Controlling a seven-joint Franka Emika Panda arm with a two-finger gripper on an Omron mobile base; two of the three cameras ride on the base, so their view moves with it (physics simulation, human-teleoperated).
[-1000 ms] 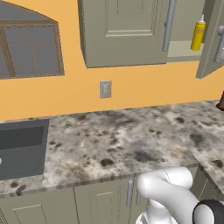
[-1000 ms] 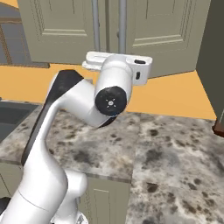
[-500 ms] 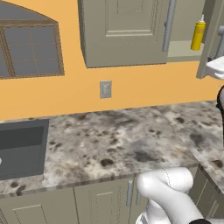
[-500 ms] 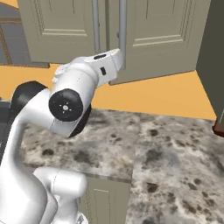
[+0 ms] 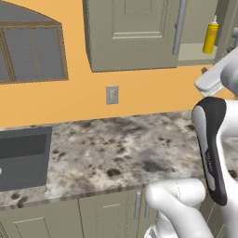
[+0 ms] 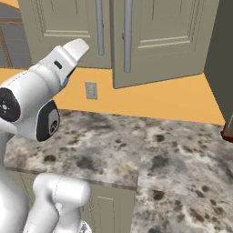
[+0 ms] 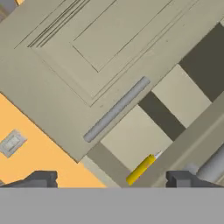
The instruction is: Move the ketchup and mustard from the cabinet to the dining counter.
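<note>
The mustard (image 5: 210, 37), a yellow squeeze bottle with a white nozzle, stands on the lower shelf of the open cabinet (image 5: 135, 35) at the upper right. In the hand view the mustard (image 7: 141, 169) lies slantwise low in the picture, just past the closed door's grey bar handle (image 7: 116, 109). My gripper (image 7: 111, 180) is open, its two dark fingertips (image 7: 40, 179) far apart with nothing between them, still short of the shelf. The ketchup and the dining counter are out of view.
A speckled granite counter (image 5: 116, 148) runs below the cabinet, with a dark sink (image 5: 23, 155) at the left and a wall outlet (image 5: 111, 94) above it. An open cabinet door (image 6: 220, 68) juts out at the right. My own forearm (image 5: 211, 148) rises at the right.
The arm has swung round. In the right base view its hand went from the centre to the left; in the left base view the forearm has risen at the right edge.
</note>
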